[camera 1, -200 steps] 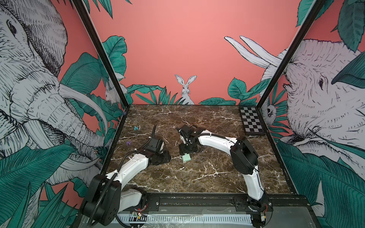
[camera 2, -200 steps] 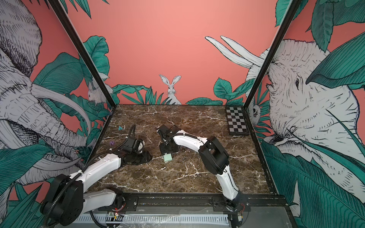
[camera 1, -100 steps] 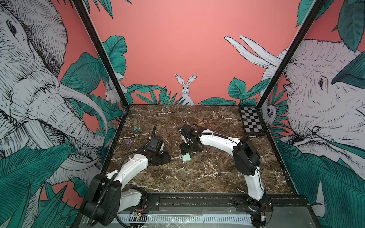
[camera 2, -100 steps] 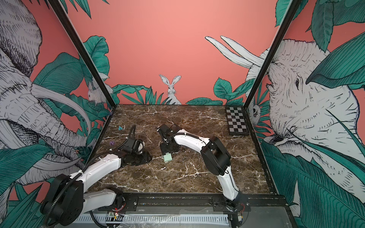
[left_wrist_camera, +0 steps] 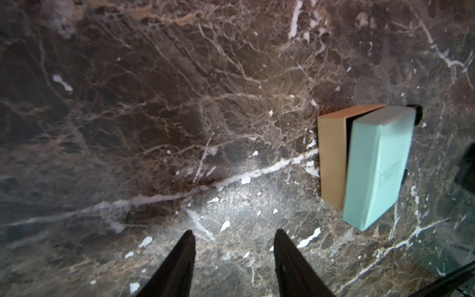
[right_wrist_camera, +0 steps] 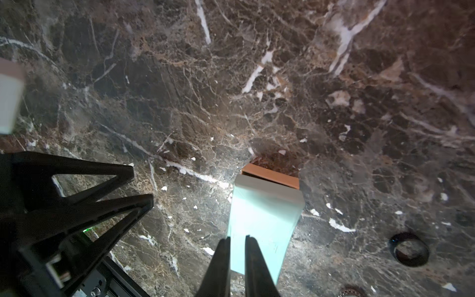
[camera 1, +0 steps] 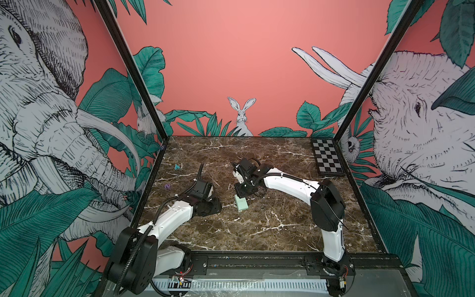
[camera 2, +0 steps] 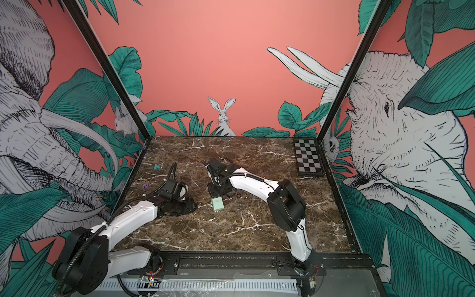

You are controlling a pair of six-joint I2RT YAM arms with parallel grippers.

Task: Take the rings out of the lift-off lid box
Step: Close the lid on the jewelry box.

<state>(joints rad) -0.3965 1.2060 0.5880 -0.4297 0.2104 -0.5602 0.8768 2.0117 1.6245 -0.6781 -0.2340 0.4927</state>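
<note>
- Brown marble table [camera 1: 270,231], far left: a small teal bit [camera 1: 176,167] and, nearer the camera, a small purple bit [camera 1: 167,186] lie loose and apart from each other.
- Next right, the left gripper [left_wrist_camera: 234,232] is over bare marble. Its jaws stand apart with nothing between them. The lift-off lid box [camera 1: 241,204] lies to its right, clear of it, with no contact.
- The lift-off lid box lies flat on the table about mid-width, seen in both top views. The mint lid [left_wrist_camera: 377,167] sits askew on the tan base [left_wrist_camera: 331,159], shifted sideways so that a dark gap shows along one long edge.
- The right gripper [right_wrist_camera: 237,239] is directly over one end of the lid. Its fingers are drawn almost together, leaving only a slit, and nothing is seen in it. Contact with the lid cannot be determined.
- The rings [right_wrist_camera: 394,250] are both outside the box, on bare marble to the right of the box and the right gripper. One is fully seen. The second ring [right_wrist_camera: 352,291] is cut by the edge of the right wrist view.
- In the far right corner, a checkerboard [camera 1: 326,160] lies flat, well apart from everything else.
</note>
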